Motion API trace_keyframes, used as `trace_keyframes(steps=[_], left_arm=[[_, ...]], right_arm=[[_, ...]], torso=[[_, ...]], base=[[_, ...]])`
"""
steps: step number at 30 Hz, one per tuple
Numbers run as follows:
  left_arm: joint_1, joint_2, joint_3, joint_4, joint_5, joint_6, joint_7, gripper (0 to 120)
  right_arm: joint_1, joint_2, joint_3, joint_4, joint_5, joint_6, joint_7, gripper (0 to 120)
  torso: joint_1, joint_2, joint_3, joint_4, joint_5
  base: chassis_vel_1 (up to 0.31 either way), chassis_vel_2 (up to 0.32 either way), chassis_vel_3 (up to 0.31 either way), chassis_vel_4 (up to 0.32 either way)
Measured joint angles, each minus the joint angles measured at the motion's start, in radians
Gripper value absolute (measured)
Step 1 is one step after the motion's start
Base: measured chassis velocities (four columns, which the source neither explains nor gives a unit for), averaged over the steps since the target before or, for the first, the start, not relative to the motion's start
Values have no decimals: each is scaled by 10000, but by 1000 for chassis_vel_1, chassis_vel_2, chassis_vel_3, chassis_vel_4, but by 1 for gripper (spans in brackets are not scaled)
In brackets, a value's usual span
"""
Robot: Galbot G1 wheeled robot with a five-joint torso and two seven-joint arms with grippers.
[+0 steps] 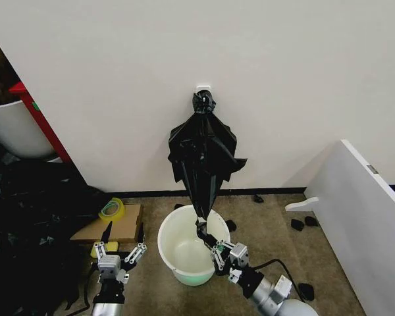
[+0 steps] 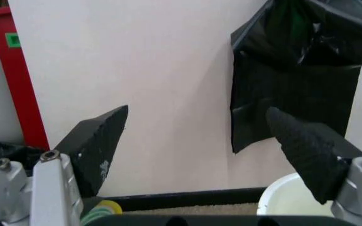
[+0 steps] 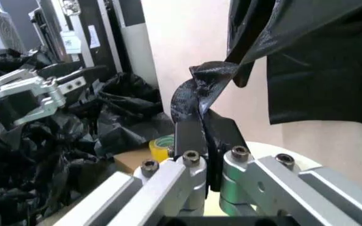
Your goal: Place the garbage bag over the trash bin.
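The cream-white trash bin [image 1: 166, 258] stands on the floor below a black bundle of bags [image 1: 201, 141] that is knotted to a wall hook. One garbage bag [image 1: 201, 197] hangs stretched down out of the bundle over the bin's far rim. My right gripper [image 1: 203, 232] is shut on its lower tip, just above the bin's opening. In the right wrist view the crumpled tip [image 3: 201, 87] sticks up from the closed gripper [image 3: 203, 123]. My left gripper [image 1: 123, 236] is open and holds nothing, left of the bin. In the left wrist view that gripper [image 2: 197, 113] faces the wall, with the bin's rim [image 2: 282, 195] low beside it.
A cardboard box [image 1: 118, 230] with a yellow-green tape roll [image 1: 112, 209] lies left of the bin. A heap of dark plastic sheeting [image 1: 26, 217] covers the left side below a red post [image 1: 43, 125] and white tub [image 1: 13, 128]. A white panel [image 1: 362, 210] leans at right.
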Motion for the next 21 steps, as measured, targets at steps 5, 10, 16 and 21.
trace_keyframes(steps=[5, 10, 16, 21], left_arm=[[-19, 20, -1, 55, -74, -3, 20, 86], [-51, 14, 6, 70, -75, -4, 24, 86], [-67, 7, 11, 83, -75, -4, 24, 86], [-68, 19, 0, 93, -78, -6, 25, 86]], right_arm=[[-137, -22, 28, -41, -9, 87, -188, 0], [-207, -22, 35, -41, -22, 128, -247, 0], [-244, -20, 15, -78, -177, 209, -339, 0], [-242, 15, 5, -139, -258, 252, -390, 0]], torso=[[0, 0, 0, 0, 0], [0, 0, 0, 0, 0], [0, 0, -1, 0, 0], [0, 0, 0, 0, 0]], base=[[0, 0, 0, 0], [0, 0, 0, 0], [0, 0, 0, 0], [0, 0, 0, 0]])
